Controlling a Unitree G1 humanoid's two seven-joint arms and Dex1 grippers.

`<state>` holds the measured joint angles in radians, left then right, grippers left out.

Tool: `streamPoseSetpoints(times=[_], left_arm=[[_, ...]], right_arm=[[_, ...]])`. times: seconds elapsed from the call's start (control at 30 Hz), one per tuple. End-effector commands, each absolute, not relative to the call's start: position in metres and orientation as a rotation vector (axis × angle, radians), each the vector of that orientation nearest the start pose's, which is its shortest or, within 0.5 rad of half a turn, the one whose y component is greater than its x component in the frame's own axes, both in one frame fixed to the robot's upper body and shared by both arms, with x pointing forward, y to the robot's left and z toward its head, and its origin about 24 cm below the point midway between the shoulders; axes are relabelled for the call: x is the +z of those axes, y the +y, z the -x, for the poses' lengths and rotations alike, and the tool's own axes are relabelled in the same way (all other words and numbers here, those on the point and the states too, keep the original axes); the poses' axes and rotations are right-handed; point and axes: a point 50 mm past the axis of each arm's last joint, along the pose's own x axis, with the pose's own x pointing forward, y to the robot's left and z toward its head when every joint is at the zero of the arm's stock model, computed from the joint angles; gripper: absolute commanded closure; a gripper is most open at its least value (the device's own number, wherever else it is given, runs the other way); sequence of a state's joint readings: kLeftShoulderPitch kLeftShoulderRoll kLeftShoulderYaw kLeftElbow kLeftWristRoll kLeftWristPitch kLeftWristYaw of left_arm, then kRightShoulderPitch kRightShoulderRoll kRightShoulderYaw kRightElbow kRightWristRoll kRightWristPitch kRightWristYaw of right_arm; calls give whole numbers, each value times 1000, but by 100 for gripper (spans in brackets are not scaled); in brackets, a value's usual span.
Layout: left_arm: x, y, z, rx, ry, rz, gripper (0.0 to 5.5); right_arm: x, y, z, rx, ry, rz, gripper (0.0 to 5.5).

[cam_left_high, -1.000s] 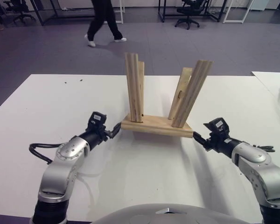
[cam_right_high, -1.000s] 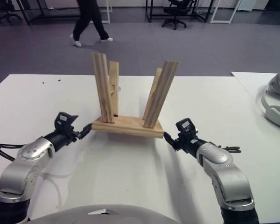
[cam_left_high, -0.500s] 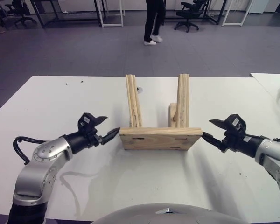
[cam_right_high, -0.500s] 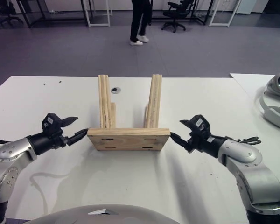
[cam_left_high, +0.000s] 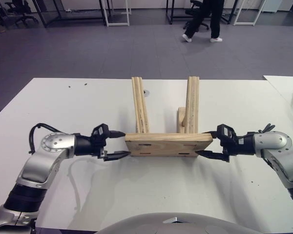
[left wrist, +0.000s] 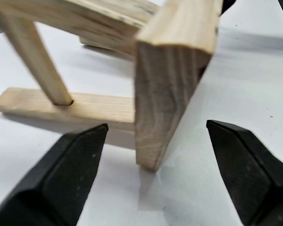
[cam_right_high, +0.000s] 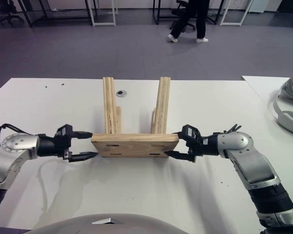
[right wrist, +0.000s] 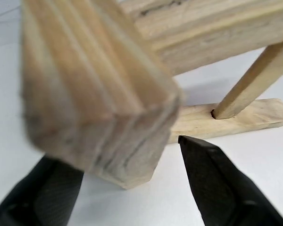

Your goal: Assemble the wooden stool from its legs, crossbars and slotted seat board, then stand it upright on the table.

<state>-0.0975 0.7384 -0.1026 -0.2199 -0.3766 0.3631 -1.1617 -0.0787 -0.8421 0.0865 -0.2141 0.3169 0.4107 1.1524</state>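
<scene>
The wooden stool lies on its side on the white table (cam_left_high: 146, 195). Its seat board (cam_left_high: 167, 144) stands on its long edge facing me, and two pairs of legs (cam_left_high: 139, 105) (cam_left_high: 192, 104) point away. My left gripper (cam_left_high: 123, 144) is open at the board's left end, one finger above and one below it. My right gripper (cam_left_high: 204, 143) is open the same way at the right end. In the left wrist view the board end (left wrist: 172, 84) sits between the black fingers (left wrist: 70, 174) with gaps on both sides. The right wrist view has the other board end (right wrist: 99, 108) between its fingers (right wrist: 221, 188).
A white headset-like object (cam_right_high: 290, 105) lies at the table's far right. A small dark round spot (cam_right_high: 120, 93) sits on the table behind the stool. A black cable (cam_left_high: 39, 129) loops off my left arm. Open table surface lies in front of the stool.
The stool has tipped from resting on its seat with legs up onto its side, seat board on edge. Both grippers have rotated and closed in, their fingers now straddling the board's ends.
</scene>
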Motion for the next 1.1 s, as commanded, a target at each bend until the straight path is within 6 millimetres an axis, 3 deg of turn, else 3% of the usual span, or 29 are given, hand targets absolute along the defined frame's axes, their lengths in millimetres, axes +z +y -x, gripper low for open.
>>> streamPoseSetpoints(times=[0.03,0.23,0.4,0.53,0.57,0.63,0.7,0.77,0.87,0.97,1.03,1.1], left_arm=[[97,191,-235,-1313,337,-328,213],[91,188,-235,-1421,323,-365,322],[96,186,-242,-1483,280,-363,402],[104,184,-240,-1540,239,-344,412],[117,181,-241,-1554,203,-297,413],[166,173,-244,-1580,98,-160,413],[231,166,-242,-1654,17,4,413],[277,163,-229,-1752,46,75,413],[311,166,-215,-1831,180,178,413],[334,167,-210,-1855,265,295,415],[346,166,-216,-1857,304,365,416],[352,167,-224,-1871,389,431,416]], right_arm=[[102,-217,-233,1203,473,424,257],[99,-217,-236,1218,456,442,377],[98,-213,-237,1254,407,445,383],[101,-210,-237,1291,374,435,383],[112,-207,-237,1322,335,407,385],[159,-199,-237,1415,204,256,390],[229,-192,-226,1574,85,61,390],[281,-187,-208,1750,96,-53,390],[330,-186,-196,1869,184,-213,390],[370,-187,-201,1913,231,-282,390],[391,-186,-213,1932,316,-336,392],[397,-184,-221,1951,426,-445,393]])
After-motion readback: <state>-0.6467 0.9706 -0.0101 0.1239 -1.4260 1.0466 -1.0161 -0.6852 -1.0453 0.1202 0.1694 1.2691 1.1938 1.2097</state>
